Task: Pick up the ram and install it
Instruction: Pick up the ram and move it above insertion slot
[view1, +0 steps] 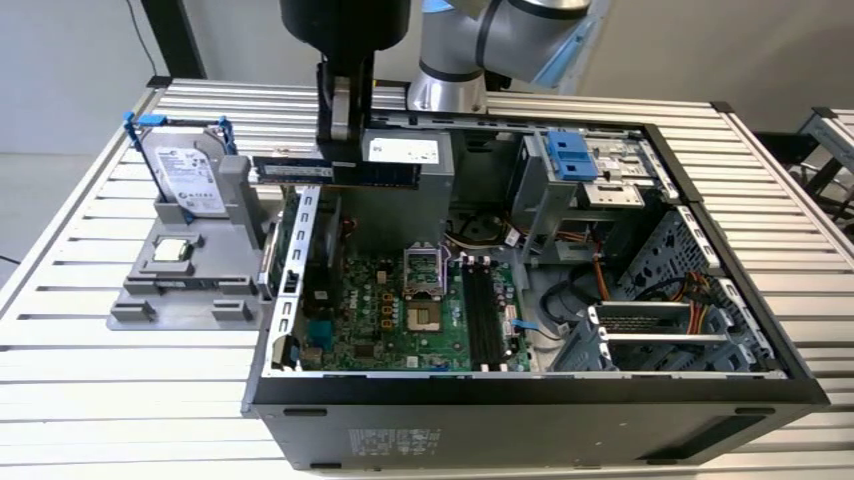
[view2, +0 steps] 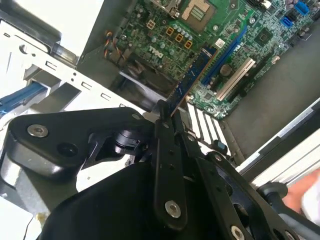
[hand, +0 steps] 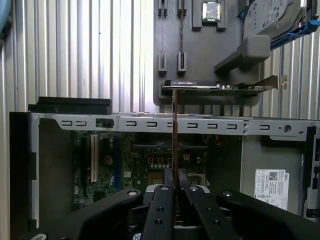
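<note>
My gripper (view1: 343, 160) is shut on the ram (view1: 387, 173), a long dark blue-green stick held level and on edge above the back left corner of the open computer case (view1: 534, 385). In the second wrist view the ram (view2: 194, 72) sticks out from between the fingertips (view2: 162, 117), over the green motherboard (view2: 220, 35). The first wrist view has the ram (hand: 174, 130) edge-on, as a thin line rising from the gripper (hand: 175, 182) across the case's rear frame (hand: 210, 124). The black memory slots (view1: 483, 318) lie lower, near the right edge of the motherboard.
A grey fixture (view1: 180, 290) on the slatted table at the exterior view's left holds a silver hard drive (view1: 187, 172) and a processor chip (view1: 171, 250). Drive bays (view1: 594, 165) and cables (view1: 641, 290) fill the case's right side. The power supply (view1: 407, 150) sits just behind the ram.
</note>
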